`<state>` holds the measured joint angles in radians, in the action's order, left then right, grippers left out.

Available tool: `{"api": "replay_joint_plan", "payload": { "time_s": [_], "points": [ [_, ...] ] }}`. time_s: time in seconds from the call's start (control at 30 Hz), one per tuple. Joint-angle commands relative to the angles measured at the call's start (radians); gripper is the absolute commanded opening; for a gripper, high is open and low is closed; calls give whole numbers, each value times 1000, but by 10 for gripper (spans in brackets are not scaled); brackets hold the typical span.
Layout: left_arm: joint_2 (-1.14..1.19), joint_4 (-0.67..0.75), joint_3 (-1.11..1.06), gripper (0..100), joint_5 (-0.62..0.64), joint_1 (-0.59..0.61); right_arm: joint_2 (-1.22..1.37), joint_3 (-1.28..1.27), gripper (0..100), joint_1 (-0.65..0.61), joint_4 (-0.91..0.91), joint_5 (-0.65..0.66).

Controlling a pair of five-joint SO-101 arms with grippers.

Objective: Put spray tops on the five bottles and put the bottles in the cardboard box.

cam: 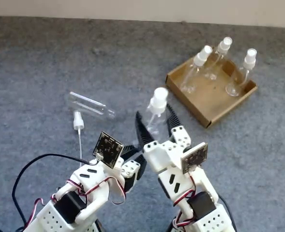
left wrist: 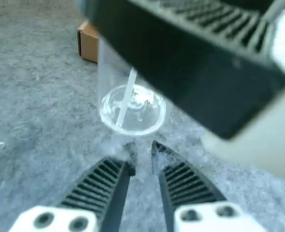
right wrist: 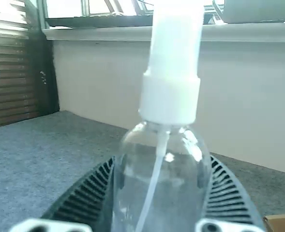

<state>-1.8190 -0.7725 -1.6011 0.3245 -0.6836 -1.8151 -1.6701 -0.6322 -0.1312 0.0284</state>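
My right gripper (cam: pixel 157 126) (right wrist: pixel 157 193) is shut on a clear bottle (cam: pixel 156 121) (right wrist: pixel 164 159) with a white spray top (cam: pixel 158 100) and holds it upright above the carpet. From below, the left wrist view shows the bottle's round base (left wrist: pixel 132 108). My left gripper (cam: pixel 134 155) (left wrist: pixel 141 155) sits just beneath it, open by a narrow gap and holding nothing. The cardboard box (cam: pixel 207 101) (left wrist: pixel 87 43) lies at the far right with three capped bottles (cam: pixel 218 60) in it. A bare bottle (cam: pixel 89 104) lies on the carpet at the left, a loose spray top (cam: pixel 78 121) beside it.
Grey carpet (cam: pixel 45 63) covers the whole work area. A pale wall runs along the far edge. Black cables (cam: pixel 31 169) trail by the left arm's base.
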Motion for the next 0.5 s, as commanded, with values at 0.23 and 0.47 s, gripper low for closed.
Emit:
{"api": "replay_joint_plan", "payload": {
  "time_s": [0.23,0.47],
  "points": [
    [-12,101,-8,5,15,5,-15,-96,177,-30,19,2],
    [-12,114,-10,5,15,96,-15,-96,177,-33,-36,2]
  ]
}}
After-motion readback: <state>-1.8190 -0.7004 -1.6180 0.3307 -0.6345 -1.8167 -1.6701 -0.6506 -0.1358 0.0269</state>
